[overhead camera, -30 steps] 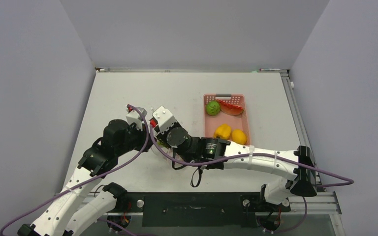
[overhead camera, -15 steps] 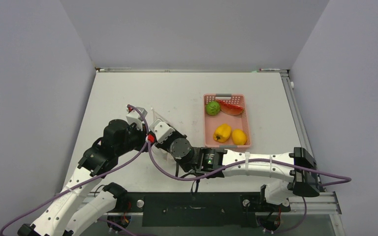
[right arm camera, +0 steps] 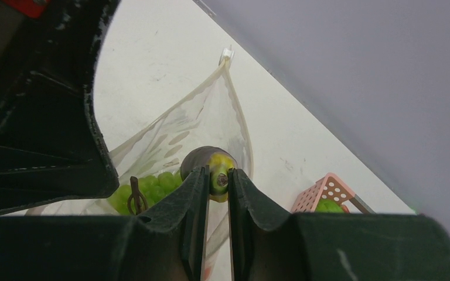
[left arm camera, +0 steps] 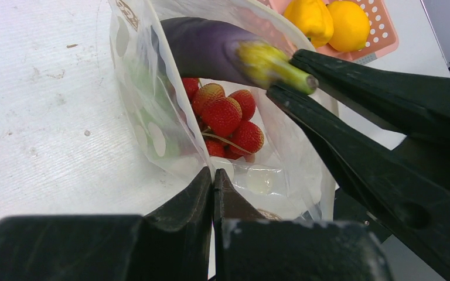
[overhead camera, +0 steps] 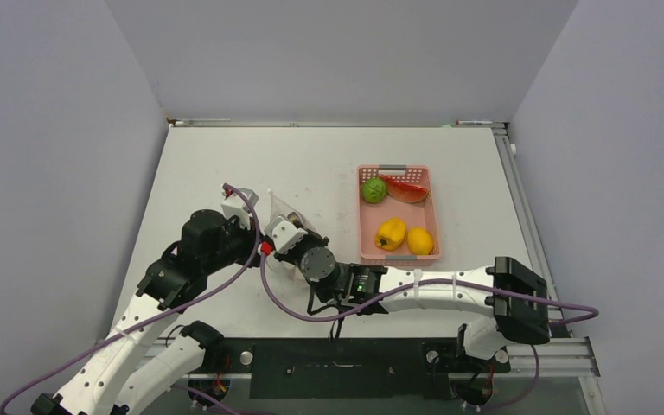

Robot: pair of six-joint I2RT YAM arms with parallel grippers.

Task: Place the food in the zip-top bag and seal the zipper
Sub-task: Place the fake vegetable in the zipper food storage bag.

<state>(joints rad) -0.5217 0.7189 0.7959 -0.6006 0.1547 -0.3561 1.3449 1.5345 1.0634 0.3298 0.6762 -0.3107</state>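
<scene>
The clear zip-top bag (left arm camera: 152, 105) with white dots stands open on the table. My left gripper (left arm camera: 213, 175) is shut on the bag's near mouth edge. My right gripper (right arm camera: 218, 175) is shut on the green stem of the purple eggplant (left arm camera: 205, 50), which sits in the bag's mouth. Red strawberries (left arm camera: 225, 120) and green grapes (right arm camera: 152, 186) lie inside the bag. In the top view the bag (overhead camera: 287, 210) shows just beyond both grippers. The zipper strip (right arm camera: 237, 117) runs along the mouth edge, open.
A pink basket (overhead camera: 432, 194) stands to the right of the bag, holding a green round fruit (overhead camera: 373, 190), a red slice (overhead camera: 405, 189), a yellow pepper (overhead camera: 390, 233) and a lemon (overhead camera: 420, 240). The left arm crosses close beside the right wrist.
My right gripper has moved slightly down at the bag's mouth, carrying the eggplant into it. The left gripper has stayed on the bag's edge.
</scene>
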